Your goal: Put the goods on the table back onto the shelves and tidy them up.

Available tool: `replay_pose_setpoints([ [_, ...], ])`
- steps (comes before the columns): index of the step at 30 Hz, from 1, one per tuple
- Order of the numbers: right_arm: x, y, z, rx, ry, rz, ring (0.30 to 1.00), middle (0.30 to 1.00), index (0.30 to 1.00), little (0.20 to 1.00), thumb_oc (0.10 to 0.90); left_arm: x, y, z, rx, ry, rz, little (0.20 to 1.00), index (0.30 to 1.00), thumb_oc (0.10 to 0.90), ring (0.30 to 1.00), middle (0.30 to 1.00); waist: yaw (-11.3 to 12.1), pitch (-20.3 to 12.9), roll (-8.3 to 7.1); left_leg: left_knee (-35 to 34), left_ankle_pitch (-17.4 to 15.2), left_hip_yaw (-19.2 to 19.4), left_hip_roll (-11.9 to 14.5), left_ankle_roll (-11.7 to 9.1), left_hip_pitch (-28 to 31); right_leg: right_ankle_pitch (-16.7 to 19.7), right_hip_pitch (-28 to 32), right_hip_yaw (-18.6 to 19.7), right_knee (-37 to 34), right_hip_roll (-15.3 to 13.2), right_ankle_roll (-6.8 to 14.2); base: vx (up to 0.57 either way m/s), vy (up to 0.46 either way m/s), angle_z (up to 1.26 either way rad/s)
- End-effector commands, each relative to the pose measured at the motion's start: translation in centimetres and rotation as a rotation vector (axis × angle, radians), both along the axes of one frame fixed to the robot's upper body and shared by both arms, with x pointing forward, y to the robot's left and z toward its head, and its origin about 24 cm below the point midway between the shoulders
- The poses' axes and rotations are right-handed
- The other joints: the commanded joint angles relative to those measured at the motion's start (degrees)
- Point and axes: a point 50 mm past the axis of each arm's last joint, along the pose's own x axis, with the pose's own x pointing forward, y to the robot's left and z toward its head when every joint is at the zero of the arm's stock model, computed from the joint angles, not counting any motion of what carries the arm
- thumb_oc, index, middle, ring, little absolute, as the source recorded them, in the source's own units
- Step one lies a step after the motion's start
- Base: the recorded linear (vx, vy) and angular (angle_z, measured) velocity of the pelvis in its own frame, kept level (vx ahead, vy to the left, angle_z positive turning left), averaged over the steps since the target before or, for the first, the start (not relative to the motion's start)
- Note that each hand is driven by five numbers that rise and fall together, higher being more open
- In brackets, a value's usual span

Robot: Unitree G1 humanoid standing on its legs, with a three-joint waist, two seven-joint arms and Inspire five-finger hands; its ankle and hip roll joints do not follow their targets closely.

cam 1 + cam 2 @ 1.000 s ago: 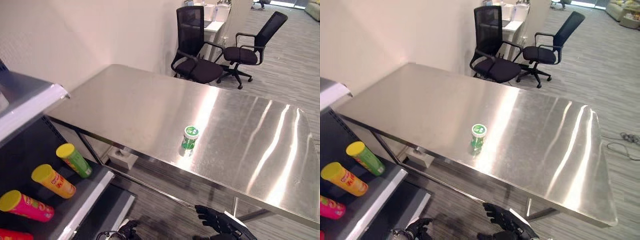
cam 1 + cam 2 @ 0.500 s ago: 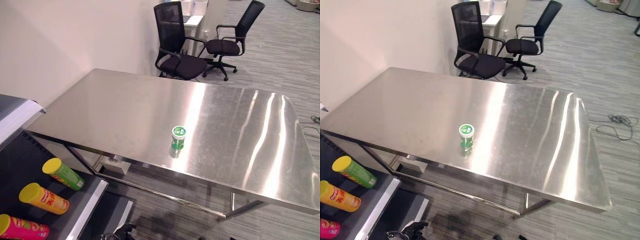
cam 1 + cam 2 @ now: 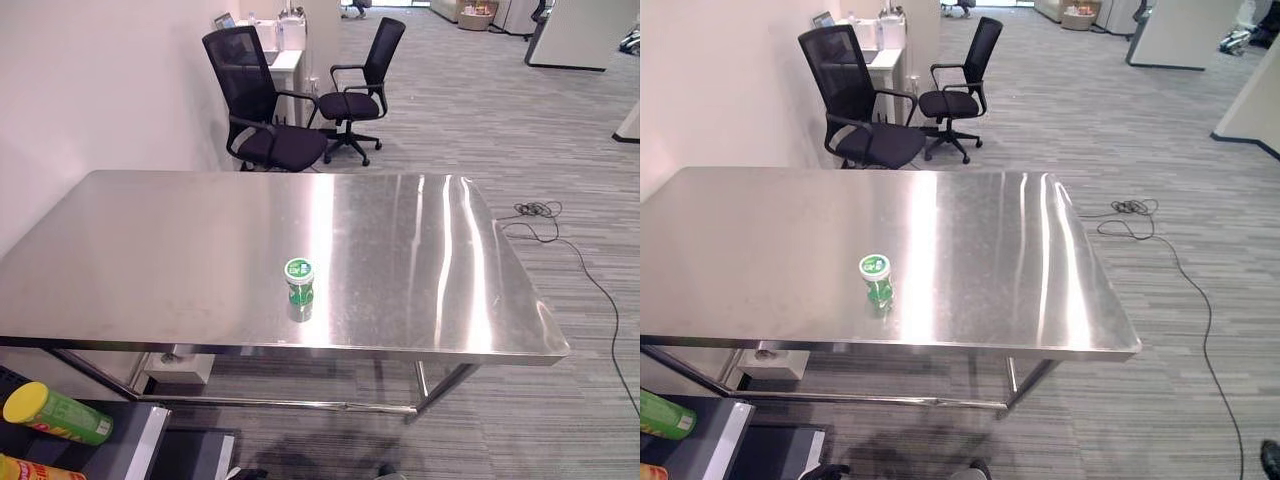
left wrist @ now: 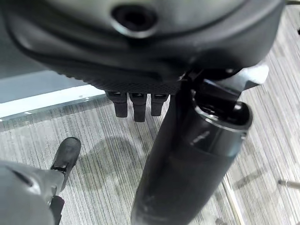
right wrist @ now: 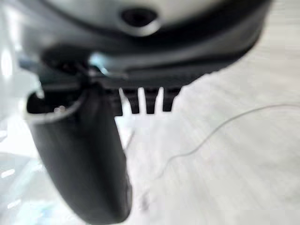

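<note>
one small green tub with a white lid (image 3: 299,283) stands upright on the steel worktop (image 3: 180,250), near its front edge and about midway along it, with nothing else on the metal around it. since the frame half a second back the whole scene has swung, which is the camera turning and not the tub shifting: the worktop now lies square across the head views, the shelf (image 3: 130,452) has slid down to the lower left corner, and less of its stock shows. a green can with a yellow lid (image 3: 55,413) stands upright on that shelf, and just below it the top of an orange can (image 3: 30,470) is cut off by the frame edge. a second ago a dark hand showed at the bottom of the head views; it has since dropped out of them. the left robot hand (image 4: 136,105) shows in its own wrist view with short fingers hanging straight and the thumb standing out in front, holding nothing, over striped floor. the right robot hand (image 5: 145,101) looks the same in its wrist view, fingers straight and relaxed and empty, though that view is smeared and the ground behind is hard to read. beyond the worktop two black office chairs (image 3: 262,110) stand by a white desk (image 3: 282,62), and a thin cable (image 3: 560,240) trails over the grey floor to the right.
</note>
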Motion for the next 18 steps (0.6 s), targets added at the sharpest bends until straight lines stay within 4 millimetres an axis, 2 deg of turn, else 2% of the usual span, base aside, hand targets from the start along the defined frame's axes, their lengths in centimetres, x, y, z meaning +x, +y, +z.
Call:
replay_pose_setpoints([
  [1, 3.2, -0.3, 8.4, -0.38, -0.226, 0.05, 0.9, 0.9, 0.9, 0.9, 0.8, 1.6, 2.8, 0.7, 0.069, -0.049, 0.084, 0.9, 0.9, 0.8, 0.9, 0.9, 0.7, 2.1, -6.13, 0.2, -1.1, -2.8, 3.2, 0.2, 1.1, 10.5, 3.6, 0.7, -5.3, -2.0, -2.0, 0.02, -0.015, 0.19],
  [2, 5.2, 0.0, 10.6, -0.458, -0.259, 0.106, 0.9, 0.9, 0.9, 0.9, 0.8, 1.6, 2.5, 0.7, 0.062, -0.047, 0.085, 0.9, 0.9, 0.8, 0.9, 0.9, 1.2, 2.1, -6.43, 0.2, -1.1, -3.0, 3.4, 0.3, 1.4, 10.4, 4.0, 0.2, -5.2, -2.0, -2.0, 0.01, -0.024, 0.23],
  [3, 8.5, 1.0, 12.3, -0.514, -0.295, 0.23, 0.9, 0.9, 0.9, 0.9, 0.8, 2.3, 1.9, 0.7, 0.048, -0.06, 0.068, 0.9, 0.9, 0.8, 0.9, 0.9, 2.2, 2.3, -6.42, 0.2, -1.1, -3.4, 3.4, 0.4, 1.4, 10.2, 4.3, -0.3, -5.3, -2.1, -2.0, -0.01, -0.024, 0.25],
  [5, 11.0, 3.0, 14.3, -0.563, -0.39, 0.352, 0.9, 0.9, 0.9, 0.9, 0.8, 2.9, 1.0, 0.7, 0.026, -0.075, 0.046, 0.9, 0.9, 0.8, 0.9, 0.9, 2.8, 2.4, -6.53, 0.2, -1.0, -3.7, 3.5, 0.4, 1.6, 10.1, 4.6, -0.7, -5.3, -2.1, -2.0, -0.01, -0.009, 0.09],
  [6, 11.1, 3.1, 14.3, -0.563, -0.392, 0.353, 0.9, 0.9, 0.9, 0.9, 0.8, 2.9, 1.0, 0.7, 0.026, -0.076, 0.049, 0.9, 0.9, 0.8, 0.9, 0.9, 2.6, 2.5, -6.53, 0.2, -1.0, -3.7, 3.5, 0.4, 1.6, 10.1, 4.7, -0.8, -5.2, -2.1, -2.0, 0.0, 0.0, 0.0],
  [8, 12.9, 4.7, 15.7, -0.589, -0.476, 0.433, 0.9, 0.9, 0.9, 0.9, 0.8, 3.3, -0.1, 0.7, -0.001, -0.08, 0.025, 0.9, 0.9, 0.8, 0.9, 0.9, 3.4, 2.5, -6.6, 0.2, -1.0, -4.1, 3.5, 0.5, 1.5, 9.9, 5.1, -1.3, -5.3, -2.2, -2.0, 0.0, -0.004, 0.11],
  [11, 15.2, 7.8, 16.7, -0.59, -0.589, 0.575, 0.9, 0.9, 0.9, 0.9, 0.8, 3.5, -1.5, 0.6, -0.036, -0.086, 0.001, 0.9, 0.9, 0.8, 0.9, 0.9, 5.1, 2.6, -6.5, 0.2, -0.8, -4.9, 3.6, 0.5, 1.3, 9.7, 5.6, -2.4, -5.5, -2.3, -2.0, -0.01, 0.004, 0.15],
  [12, 16.2, 10.2, 17.4, -0.607, -0.654, 0.668, 0.9, 0.9, 0.9, 0.9, 0.8, 3.5, -2.0, 0.5, -0.053, -0.084, 0.002, 0.9, 0.9, 0.8, 0.9, 0.9, 6.3, 2.8, -6.36, 0.2, -0.7, -5.4, 3.5, 0.5, 1.1, 9.6, 6.0, -3.1, -5.5, -2.5, -2.0, -0.01, 0.007, 0.18],
  [13, 16.2, 10.3, 17.3, -0.606, -0.653, 0.668, 0.9, 0.9, 0.9, 0.9, 0.8, 3.5, -2.0, 0.6, -0.052, -0.085, 0.003, 0.9, 0.9, 0.8, 0.9, 0.9, 6.1, 2.8, -6.41, 0.2, -0.7, -5.4, 3.5, 0.5, 1.2, 9.5, 6.0, -3.2, -5.5, -2.5, -2.0, -0.01, 0.01, 0.3],
  [15, 17.6, 11.9, 17.7, -0.623, -0.679, 0.73, 0.9, 0.9, 0.9, 0.9, 0.8, 3.5, -2.6, 0.5, -0.071, -0.086, -0.003, 0.9, 0.9, 0.8, 0.9, 0.9, 7.7, 2.8, -6.31, 0.2, -0.6, -6.0, 3.6, 0.5, 0.9, 9.4, 6.5, -3.9, -5.6, -2.8, -2.0, -0.01, 0.006, 0.24],
  [17, 18.4, 13.9, 17.9, -0.633, -0.697, 0.833, 0.9, 0.9, 0.9, 0.9, 0.8, 3.8, -3.0, 0.6, -0.082, -0.095, -0.01, 0.9, 0.9, 0.8, 0.9, 0.9, 8.6, 3.0, -6.27, 0.2, -0.5, -6.4, 3.6, 0.5, 0.8, 9.4, 6.8, -4.6, -5.6, -2.9, -2.0, -0.02, 0.009, 0.19],
  [18, 18.9, 15.7, 18.0, -0.638, -0.712, 0.922, 0.9, 0.9, 0.9, 0.9, 0.8, 3.9, -3.5, 0.6, -0.092, -0.099, -0.027, 0.9, 0.9, 0.8, 0.9, 0.9, 9.5, 3.1, -6.28, 0.2, -0.4, -6.8, 3.6, 0.5, 0.7, 9.3, 7.0, -5.0, -5.6, -3.0, -2.0, -0.03, 0.017, 0.13],
])
